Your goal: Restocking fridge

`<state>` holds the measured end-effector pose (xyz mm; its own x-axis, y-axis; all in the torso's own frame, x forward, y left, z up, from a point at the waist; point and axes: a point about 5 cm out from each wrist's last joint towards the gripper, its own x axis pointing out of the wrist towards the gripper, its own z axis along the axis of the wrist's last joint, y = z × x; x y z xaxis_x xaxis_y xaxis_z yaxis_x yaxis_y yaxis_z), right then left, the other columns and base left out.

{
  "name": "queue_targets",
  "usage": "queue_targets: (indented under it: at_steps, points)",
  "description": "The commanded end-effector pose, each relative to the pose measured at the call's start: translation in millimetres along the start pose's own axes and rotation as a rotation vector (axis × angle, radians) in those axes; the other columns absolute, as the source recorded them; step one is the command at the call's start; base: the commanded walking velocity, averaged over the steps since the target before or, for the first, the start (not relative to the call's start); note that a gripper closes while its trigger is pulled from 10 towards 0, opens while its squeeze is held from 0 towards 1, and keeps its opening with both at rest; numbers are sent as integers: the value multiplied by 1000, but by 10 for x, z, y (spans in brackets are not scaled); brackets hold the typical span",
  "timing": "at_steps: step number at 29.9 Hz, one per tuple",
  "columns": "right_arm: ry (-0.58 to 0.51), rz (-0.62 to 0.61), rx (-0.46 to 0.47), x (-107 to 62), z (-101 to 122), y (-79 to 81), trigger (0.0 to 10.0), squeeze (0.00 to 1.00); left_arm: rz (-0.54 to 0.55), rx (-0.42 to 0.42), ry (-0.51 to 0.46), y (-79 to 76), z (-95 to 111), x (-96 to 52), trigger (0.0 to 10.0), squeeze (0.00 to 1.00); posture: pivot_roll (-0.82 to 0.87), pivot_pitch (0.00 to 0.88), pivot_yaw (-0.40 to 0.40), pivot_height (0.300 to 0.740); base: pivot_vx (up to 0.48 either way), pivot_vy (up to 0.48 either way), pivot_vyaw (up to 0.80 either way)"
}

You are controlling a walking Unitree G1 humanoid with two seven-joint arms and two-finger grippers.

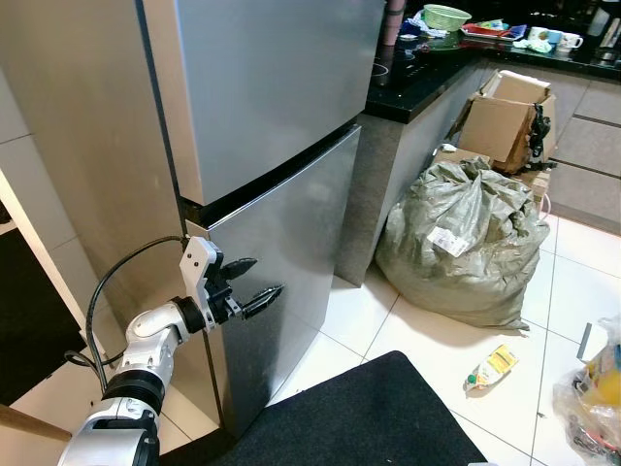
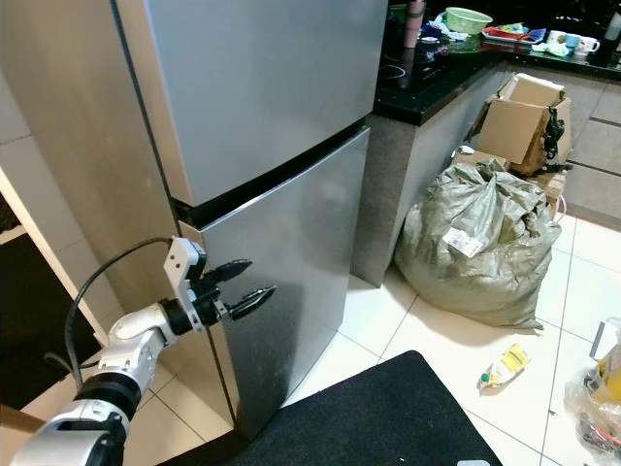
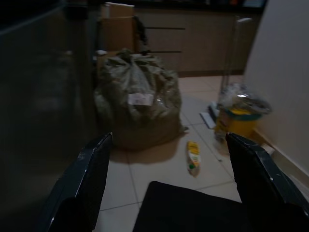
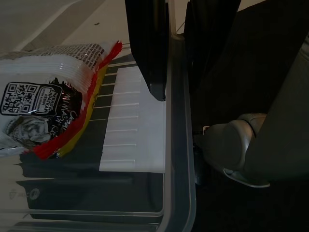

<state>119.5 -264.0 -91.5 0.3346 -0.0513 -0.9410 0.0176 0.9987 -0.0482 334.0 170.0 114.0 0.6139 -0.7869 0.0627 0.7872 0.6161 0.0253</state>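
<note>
**Steel fridge still closed, left gripper lined up at the lower door**

Brushed-steel fridge (image 1: pixel 272 146) stands shut, both doors flush. The left gripper (image 1: pixel 250 283) hangs just beside the opening-side corner of the lower door (image 1: pixel 281 262), jaws apart, nothing between them; can't tell if a finger actually touches the metal. In the left wrist view the fingertips (image 3: pixel 89 169) frame the floor beyond, w/ the door as a dark panel alongside.

Step in hand, as I read it: getting the fridge open, before any stocking. Next move calls for finding an edge or handle to pull. None shows on the door face, and the gripper sits at what looks like the right side for a pull, so it prob. needs to stay by the near edge.

Stock: the right wrist view shows a snack packet (image 4: pixel 43 106), white w/ red-yellow edge, lying in a clear plastic bin (image 4: pixel 178 145). The right gripper (image 4: pixel 166 48) is at the bin's rim, one finger each side of the wall, seemingly gripping it; not certain.

Other bits: grey sack (image 1: pixel 466 243) on the tiled floor, small yellow carton (image 1: pixel 493 367) near it, black mat (image 1: pixel 369 417), cardboard box (image 1: pixel 505 121), cluttered counter (image 1: pixel 427 68).

Hard to make out: fridge interior hidden, packet print partly cut off, left wrist view dim & blurred.
</note>
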Motion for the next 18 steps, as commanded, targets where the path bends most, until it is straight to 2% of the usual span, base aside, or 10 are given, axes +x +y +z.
queue_targets:
  at_steps: [1,7,10,12,14,17,18]
  points:
    - [-2,-9,-1,-12,11,-44,10000,0,13,24,-26,21,66,17,10000,0,-38,0,-38,740,0,0,0]
    - [2,-9,0,-13,3,-50,10000,0,-26,1,-17,40,65,-126,10000,0,-41,0,-39,740,0,0,0]
    - [3,-9,0,-14,2,-52,10000,0,-73,-11,23,27,35,-206,10000,0,-41,0,-39,740,0,0,0]
    - [2,-9,2,-17,-1,-59,10000,0,-120,-10,140,50,-19,-395,10000,0,-44,0,-38,740,0,0,0]
    - [2,-10,4,-18,-1,-65,10000,0,-111,30,241,108,-37,-527,10000,0,-44,0,-38,740,0,0,0]
    - [3,-11,3,-21,-5,-72,10000,0,-14,129,311,269,46,-662,10000,0,-43,0,-39,740,0,0,0]
    - [3,-11,3,-21,-5,-72,10000,0,-14,129,311,269,46,-662,10000,0,-43,0,-39,740,0,0,0]
